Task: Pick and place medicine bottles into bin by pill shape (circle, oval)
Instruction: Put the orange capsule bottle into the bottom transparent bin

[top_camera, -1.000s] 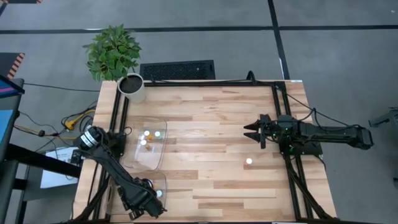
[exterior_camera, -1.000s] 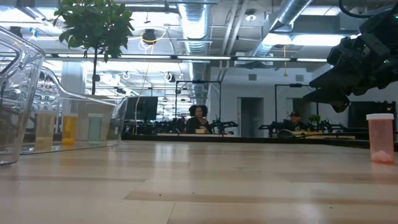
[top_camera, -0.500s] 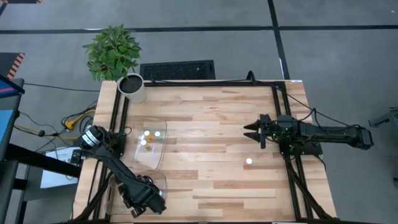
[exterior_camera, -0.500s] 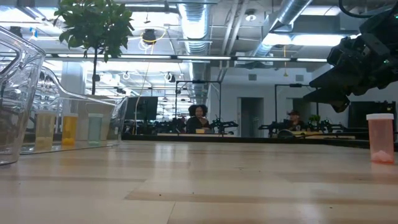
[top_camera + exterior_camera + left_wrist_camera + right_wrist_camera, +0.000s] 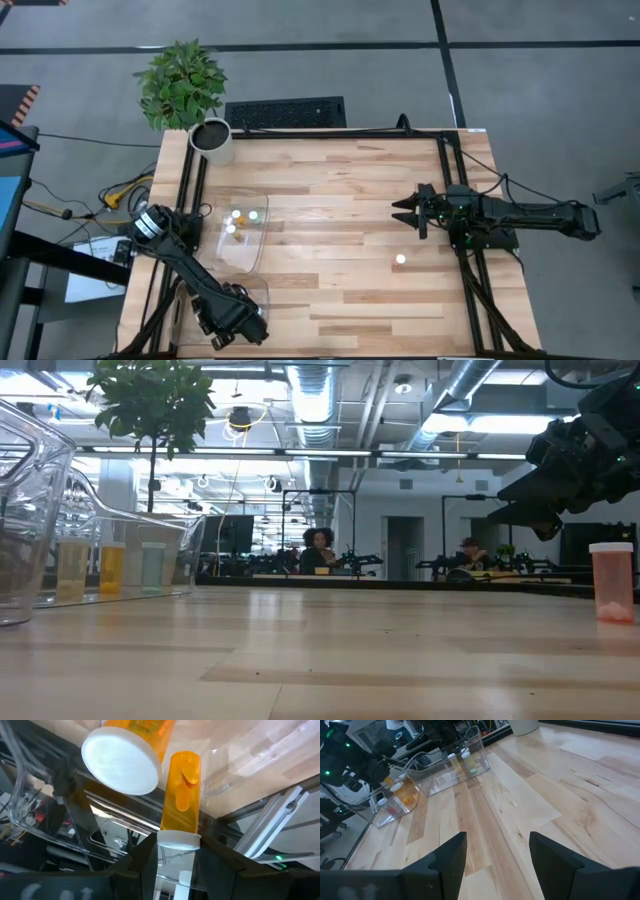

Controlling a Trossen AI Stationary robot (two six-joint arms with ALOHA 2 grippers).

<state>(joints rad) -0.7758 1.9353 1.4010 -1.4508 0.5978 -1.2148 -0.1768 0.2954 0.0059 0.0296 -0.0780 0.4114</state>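
Observation:
My left gripper is at the near clear bin at the table's near left, shut on a small orange bottle with a white cap. A larger orange bottle with a white cap lies close beside it. The far clear bin holds several bottles, standing on their bases. One bottle stands alone on the table at the right and holds pink pills. My right gripper hovers open above the table at the right. My left gripper pinches the small bottle at its white cap end between its two fingers. The orange body reaches out beyond the fingertips, in line with the fingers. Whether the bottle rests on the bin floor, I cannot tell.
A potted plant and a keyboard sit at the table's far edge. Bare wood lies between the bins and the lone bottle. The table frame's dark rails run along both sides.
My left gripper has shifted a little toward the far edge at the near bin. A white cap that showed beside it a second ago is now hidden under it. My right arm has kept still.

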